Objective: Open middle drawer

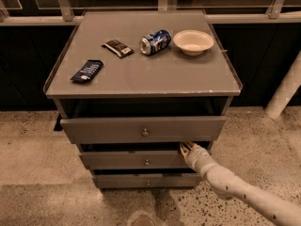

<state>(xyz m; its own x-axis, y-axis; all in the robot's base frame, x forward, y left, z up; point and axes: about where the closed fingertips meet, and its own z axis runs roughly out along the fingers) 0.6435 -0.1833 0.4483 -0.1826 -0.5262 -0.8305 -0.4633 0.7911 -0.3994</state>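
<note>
A grey cabinet (141,74) holds three grey drawers with small round knobs. The top drawer (103,128) stands pulled out the furthest. The middle drawer (122,160), with its knob (146,162), sits below it and sticks out a little beyond the bottom drawer (122,180). My gripper (186,148) comes in from the lower right on a white arm (235,187). It is at the top right edge of the middle drawer's front, just under the top drawer.
On the cabinet top lie a dark blue snack packet (87,71), a brown snack bar (118,48), a blue can (155,42) on its side and a cream bowl (193,42). A white post (284,91) stands at the right. The floor is speckled.
</note>
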